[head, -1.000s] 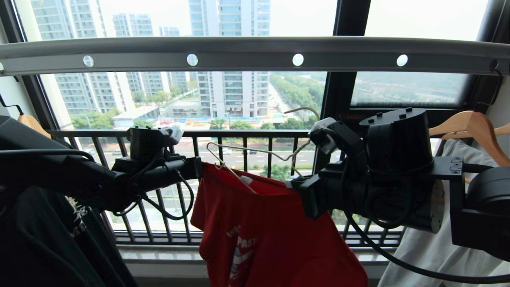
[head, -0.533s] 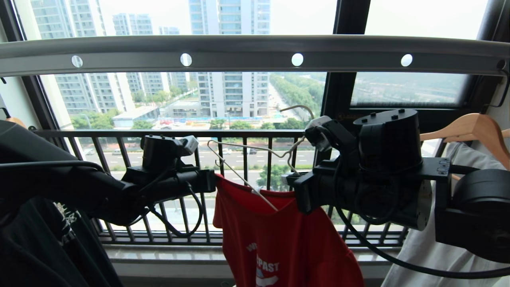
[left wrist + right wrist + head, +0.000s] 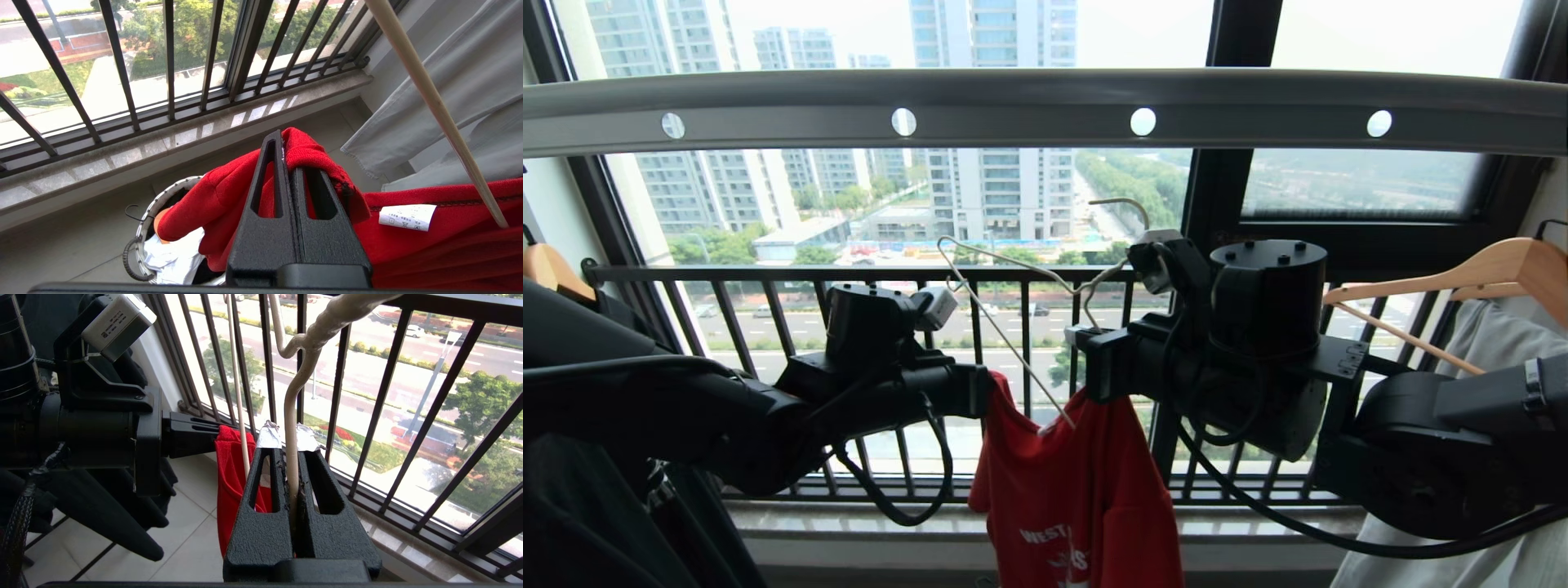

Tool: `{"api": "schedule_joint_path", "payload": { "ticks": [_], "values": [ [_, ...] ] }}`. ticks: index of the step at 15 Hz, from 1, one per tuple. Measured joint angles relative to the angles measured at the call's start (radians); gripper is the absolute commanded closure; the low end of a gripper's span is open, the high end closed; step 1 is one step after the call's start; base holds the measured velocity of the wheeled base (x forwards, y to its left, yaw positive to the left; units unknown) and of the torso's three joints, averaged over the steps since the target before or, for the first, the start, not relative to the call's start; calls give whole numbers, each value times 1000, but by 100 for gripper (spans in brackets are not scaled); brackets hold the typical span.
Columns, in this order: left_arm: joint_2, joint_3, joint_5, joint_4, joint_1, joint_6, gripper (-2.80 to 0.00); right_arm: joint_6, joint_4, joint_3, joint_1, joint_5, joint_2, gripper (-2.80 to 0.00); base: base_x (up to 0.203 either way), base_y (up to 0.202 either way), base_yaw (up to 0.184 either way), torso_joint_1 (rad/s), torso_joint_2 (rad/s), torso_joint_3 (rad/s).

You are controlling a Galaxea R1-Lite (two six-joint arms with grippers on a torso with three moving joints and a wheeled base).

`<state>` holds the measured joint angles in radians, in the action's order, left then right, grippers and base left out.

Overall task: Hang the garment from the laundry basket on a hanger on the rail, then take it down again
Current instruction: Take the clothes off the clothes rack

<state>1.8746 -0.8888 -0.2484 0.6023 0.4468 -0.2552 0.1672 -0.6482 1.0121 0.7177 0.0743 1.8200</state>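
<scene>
The red garment [image 3: 1078, 498] hangs bunched between my two grippers, below the grey rail [image 3: 1029, 110]. My left gripper [image 3: 984, 390] is shut on a fold of the garment's edge [image 3: 310, 153], seen close in the left wrist view [image 3: 288, 163]. My right gripper [image 3: 1086, 359] is shut on the neck of the cream wire hanger [image 3: 1013, 261], just under its twist [image 3: 291, 400]. The hanger's hook [image 3: 1123, 204] is free in the air, below the rail. One hanger arm [image 3: 433, 106] runs down into the garment near its white label [image 3: 404, 216]. The laundry basket [image 3: 144, 222] stands on the floor below.
A wooden hanger [image 3: 1486, 269] with a pale grey garment [image 3: 1494, 335] hangs at the right. At the left hangs a black garment [image 3: 588, 490] on another wooden hanger [image 3: 547, 269]. The black balcony railing [image 3: 768, 273] and the window sill lie just beyond the grippers.
The grippers have come closer together: the left moved right, the right moved left. The hanger has risen and tilted steeper, and the garment now hangs narrower and lower between them.
</scene>
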Motion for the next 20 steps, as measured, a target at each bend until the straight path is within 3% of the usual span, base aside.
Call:
{"api": "schedule_joint_path", "payload": {
  "ticks": [4,9,12,17,20],
  "values": [
    [-24,69,-1,0,63,128,0,1,-42,-1,-1,14,23,0,0,0,0,0,0,0],
    [-1,139,-2,1,157,174,0,0,-45,-3,-2,25,39,0,0,0,0,0,0,0],
    [38,195,-8,0,209,297,0,-1,-98,0,-3,41,51,0,0,0,0,0,0,0],
    [69,271,-41,2,295,327,0,4,-142,16,-3,77,93,0,0,0,0,0,0,0],
    [76,292,-64,3,299,371,0,13,-144,24,-4,84,102,0,0,0,0,0,0,0]
  ]
}}
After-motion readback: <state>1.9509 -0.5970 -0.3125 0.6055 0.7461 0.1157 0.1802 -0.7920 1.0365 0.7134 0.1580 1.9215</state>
